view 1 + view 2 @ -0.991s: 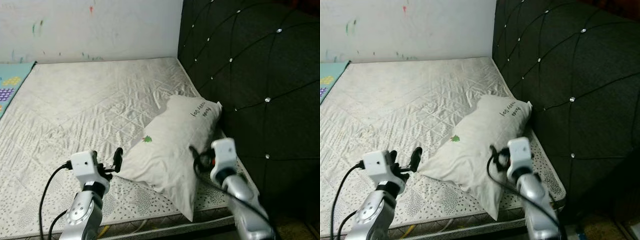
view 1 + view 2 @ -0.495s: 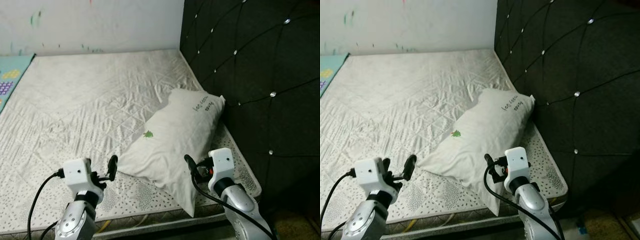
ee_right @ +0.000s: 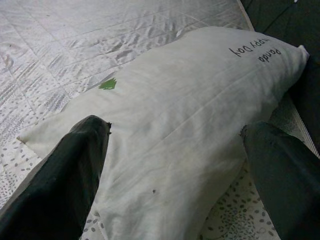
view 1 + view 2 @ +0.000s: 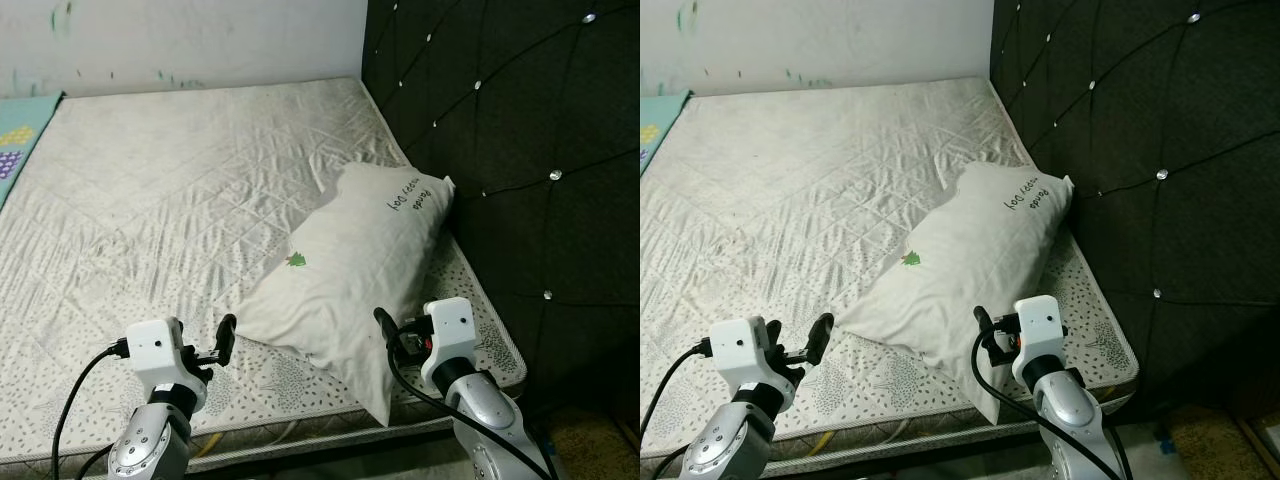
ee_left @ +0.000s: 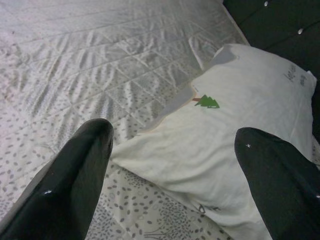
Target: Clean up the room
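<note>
A white pillow (image 4: pixel 350 270) with a small green tree mark and black writing lies slantwise on the mattress (image 4: pixel 150 200), its far end against the black headboard. My left gripper (image 4: pixel 226 338) hovers open just short of the pillow's near left corner. In the left wrist view that corner lies beyond the two spread fingers (image 5: pixel 75 175). My right gripper (image 4: pixel 384 328) is open too, in front of the pillow's near right end. Its wrist view has the pillow (image 3: pixel 190 110) lying beyond the spread fingers (image 3: pixel 75 165), with nothing held.
The black tufted headboard (image 4: pixel 500 120) rises along the right of the bed. A white wall (image 4: pixel 200 40) stands at the far side. A coloured play mat (image 4: pixel 20 140) sits at the far left. The mattress's front edge (image 4: pixel 300 432) runs just below my grippers.
The camera has shifted. Both grippers have sunk and drawn back a little towards the bed's front edge, and the pillow lies as before.
</note>
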`<state>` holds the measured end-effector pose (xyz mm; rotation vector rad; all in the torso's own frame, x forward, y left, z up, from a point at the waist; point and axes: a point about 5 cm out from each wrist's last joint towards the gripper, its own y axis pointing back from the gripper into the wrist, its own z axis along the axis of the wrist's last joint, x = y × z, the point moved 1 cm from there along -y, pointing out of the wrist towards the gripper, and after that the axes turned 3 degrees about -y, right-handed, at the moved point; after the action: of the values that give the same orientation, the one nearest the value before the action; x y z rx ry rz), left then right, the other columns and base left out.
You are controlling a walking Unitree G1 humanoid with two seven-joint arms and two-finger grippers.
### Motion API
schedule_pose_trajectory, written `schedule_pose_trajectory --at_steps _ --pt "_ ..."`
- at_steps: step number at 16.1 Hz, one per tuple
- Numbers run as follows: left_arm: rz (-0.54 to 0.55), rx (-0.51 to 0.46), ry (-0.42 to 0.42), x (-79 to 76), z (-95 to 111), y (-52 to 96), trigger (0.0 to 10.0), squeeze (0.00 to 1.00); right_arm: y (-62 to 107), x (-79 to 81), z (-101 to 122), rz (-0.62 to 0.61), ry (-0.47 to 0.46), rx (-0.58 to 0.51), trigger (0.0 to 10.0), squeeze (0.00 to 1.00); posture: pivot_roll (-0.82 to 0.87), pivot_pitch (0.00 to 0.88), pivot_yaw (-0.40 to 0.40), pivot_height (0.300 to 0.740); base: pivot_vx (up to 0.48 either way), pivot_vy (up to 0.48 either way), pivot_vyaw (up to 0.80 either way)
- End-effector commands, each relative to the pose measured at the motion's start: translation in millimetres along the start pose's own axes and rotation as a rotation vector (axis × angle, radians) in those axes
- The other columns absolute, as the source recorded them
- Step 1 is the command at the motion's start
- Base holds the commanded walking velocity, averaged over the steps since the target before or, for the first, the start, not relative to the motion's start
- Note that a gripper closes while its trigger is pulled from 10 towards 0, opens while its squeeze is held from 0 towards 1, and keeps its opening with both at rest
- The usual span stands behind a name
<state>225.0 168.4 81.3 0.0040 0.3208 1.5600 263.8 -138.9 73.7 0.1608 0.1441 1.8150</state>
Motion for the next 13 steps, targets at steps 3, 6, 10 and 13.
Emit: schedule_pose_trajectory --at_steps 3,6,10,13 --pt "0.011 0.007 -0.007 2.8 0.8 2.0 10.0 0.0 0.7 1.5 2.7 0.003 -0.004 -0.008 10.0 0.0 -0.06 0.129 0.016 0.72 0.0 0.0 0.0" --pt "0.015 0.005 -0.007 2.7 1.5 1.3 10.0 0.0 -0.7 0.6 3.2 0.006 -0.003 -0.009 10.0 0.0 -0.06 0.129 0.012 0.703 0.0 0.0 0.0" --pt "0.02 0.003 -0.002 2.2 2.0 0.9 10.0 0.0 -2.2 -0.3 4.3 0.008 0.001 -0.012 10.0 0.0 -0.06 0.13 0.009 0.662 0.0 0.0 0.0" --pt "0.02 0.003 -0.003 2.1 2.4 0.4 10.0 0.0 -2.9 -0.1 5.0 0.014 0.002 -0.014 10.0 0.0 -0.06 0.131 0.009 0.645 0.0 0.0 0.0"
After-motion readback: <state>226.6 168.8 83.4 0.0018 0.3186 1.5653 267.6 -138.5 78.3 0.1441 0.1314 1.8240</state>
